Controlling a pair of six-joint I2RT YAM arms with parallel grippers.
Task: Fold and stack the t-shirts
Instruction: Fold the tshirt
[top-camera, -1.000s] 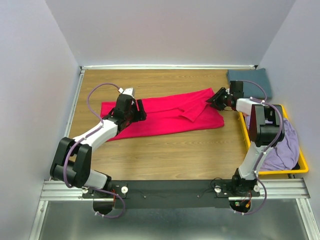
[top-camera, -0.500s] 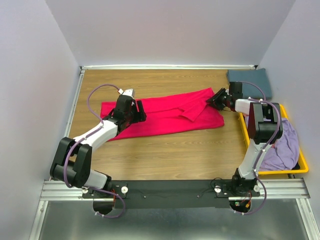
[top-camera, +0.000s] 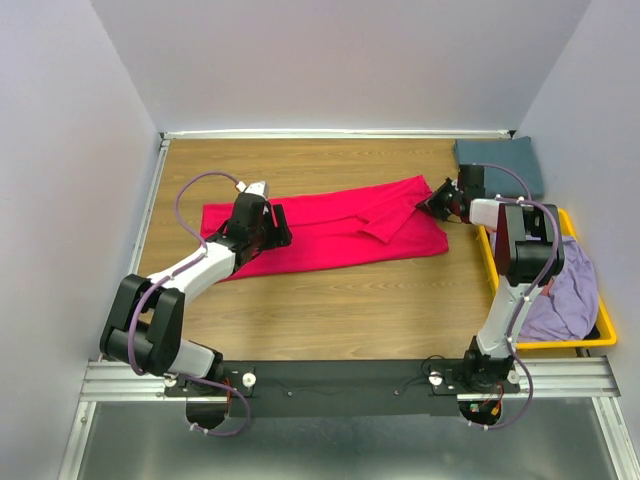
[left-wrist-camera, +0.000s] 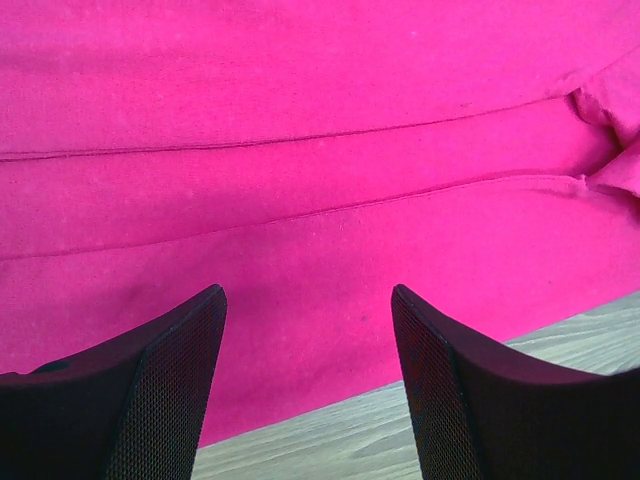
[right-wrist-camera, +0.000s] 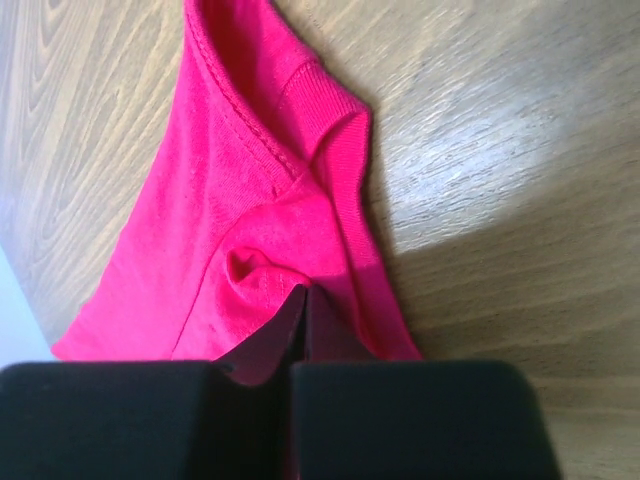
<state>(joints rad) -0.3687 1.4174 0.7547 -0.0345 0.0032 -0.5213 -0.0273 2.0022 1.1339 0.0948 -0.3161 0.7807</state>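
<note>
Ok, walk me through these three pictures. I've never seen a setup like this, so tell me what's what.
Two robot arms are bolted at the near edge of a wooden table. The overhead picture looks down from behind them. The other two come from cameras on each wrist, so the dark shapes at the bottom are each arm's own fingers. A crimson t-shirt lies spread across the table. The left tool stands open over its left part, holding nothing. The right tool is shut, pinching a fold of cloth at the shirt's right end. A folded blue-grey t-shirt sits in the far right corner, and a lavender t-shirt lies crumpled in a yellow bin at the right.
</note>
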